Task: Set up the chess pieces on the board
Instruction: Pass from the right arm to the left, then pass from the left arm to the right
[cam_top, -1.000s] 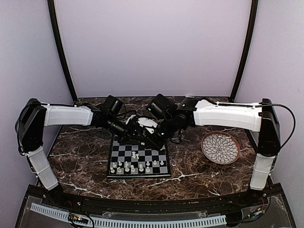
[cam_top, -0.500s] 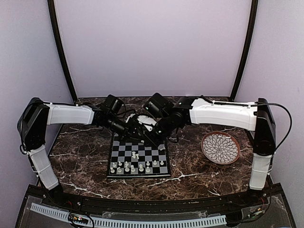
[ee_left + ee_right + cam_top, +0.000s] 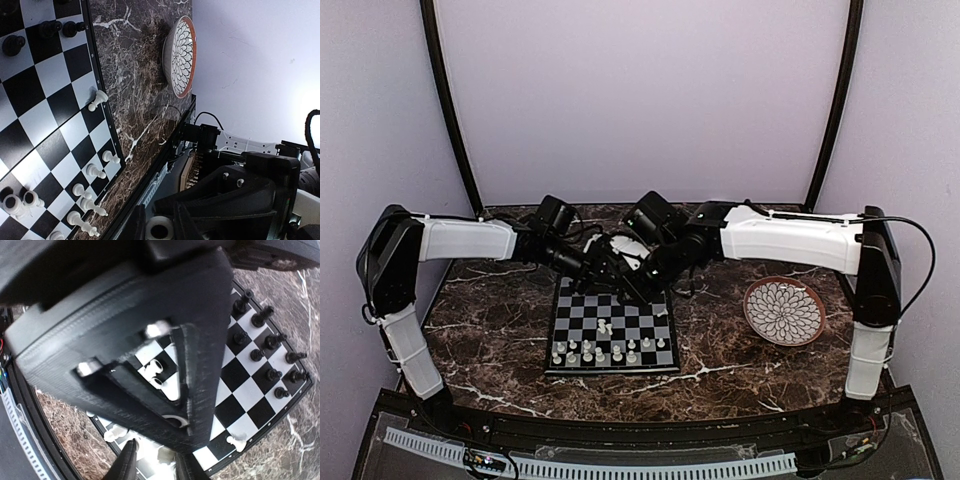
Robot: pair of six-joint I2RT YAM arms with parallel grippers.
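The board (image 3: 612, 340) lies at the table's middle, with cream-white chess pieces (image 3: 610, 350) on its near rows and two white pieces close together mid-board. Black pieces (image 3: 272, 355) stand along its far side. Both grippers meet tip to tip above the far edge. My left gripper (image 3: 610, 275) (image 3: 159, 227) is shut on a white piece (image 3: 160, 231) whose hollow round base faces its camera. My right gripper (image 3: 638, 285) (image 3: 155, 462) stands open right beside it, with nothing gripped. A white pawn (image 3: 97, 100) lies on its side at the board's rim.
A round white petal-patterned plate (image 3: 784, 311) with a brown rim sits to the right of the board on the dark marble table (image 3: 490, 330). The two arms cross the back of the table, with the curved backdrop close behind them.
My right gripper's jaws have opened. The left gripper's have closed a little on the white piece. Both grippers have drifted slightly back toward the board's far edge.
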